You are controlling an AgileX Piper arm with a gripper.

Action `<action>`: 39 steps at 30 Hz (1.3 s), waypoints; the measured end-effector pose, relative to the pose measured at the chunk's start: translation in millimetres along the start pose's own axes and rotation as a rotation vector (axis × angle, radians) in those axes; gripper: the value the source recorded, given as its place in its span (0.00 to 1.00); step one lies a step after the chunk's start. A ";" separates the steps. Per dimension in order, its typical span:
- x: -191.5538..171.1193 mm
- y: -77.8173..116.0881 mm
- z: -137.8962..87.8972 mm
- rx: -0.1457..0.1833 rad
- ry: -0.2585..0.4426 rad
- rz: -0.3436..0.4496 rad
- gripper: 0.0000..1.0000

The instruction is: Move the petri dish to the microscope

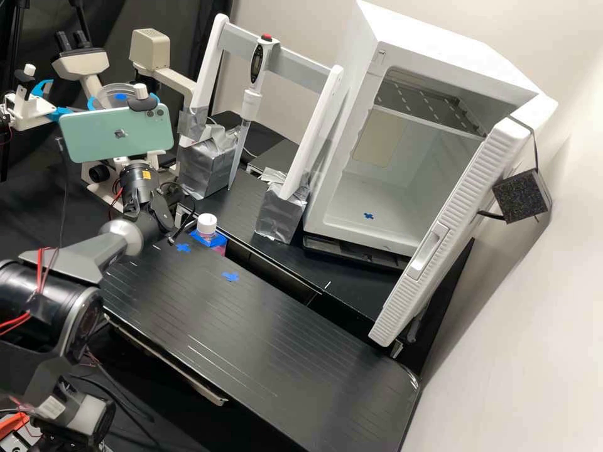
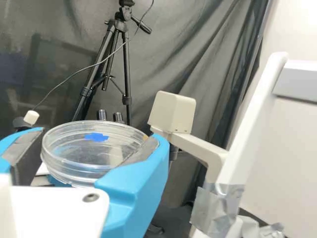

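Petri dish [image 1: 110,93] hung on the near side of the microscope [image 1: 80,63], clasped between the two blue fingers of the gripper [image 1: 123,98]. To the right of the microscope were a white-capped bottle [image 1: 206,225], then a pipette [image 1: 253,103] on a white frame, and farther right an open white cabinet [image 1: 352,204].

Arm [image 1: 70,252], dark grey; joint [image 1: 123,235], silvery, rounded; cables [image 1: 40,270], red; label [image 1: 146,174], yellow; gripper [image 1: 122,99], white; fingers [image 2: 141,176], bright blue, grey-padded.
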 end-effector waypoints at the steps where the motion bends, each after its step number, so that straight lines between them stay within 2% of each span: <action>1: 4.4 -2.4 2.3 0.009 -0.009 -0.005 0.00; 3: 13.8 -6.2 6.0 0.022 -0.024 -0.006 0.00; 8: 36.2 -22.8 16.9 0.019 -0.091 -0.032 0.00; 18: 69.8 -53.0 31.8 -0.011 -0.187 -0.099 0.00; 20: 74.4 -57.0 33.7 0.000 -0.203 -0.114 0.00; 26: 88.7 -63.2 38.0 0.001 -0.229 -0.133 0.00; 30: 98.8 -67.5 42.0 0.029 -0.251 -0.137 0.00; 39: 120.8 -77.5 51.4 0.034 -0.276 -0.169 0.00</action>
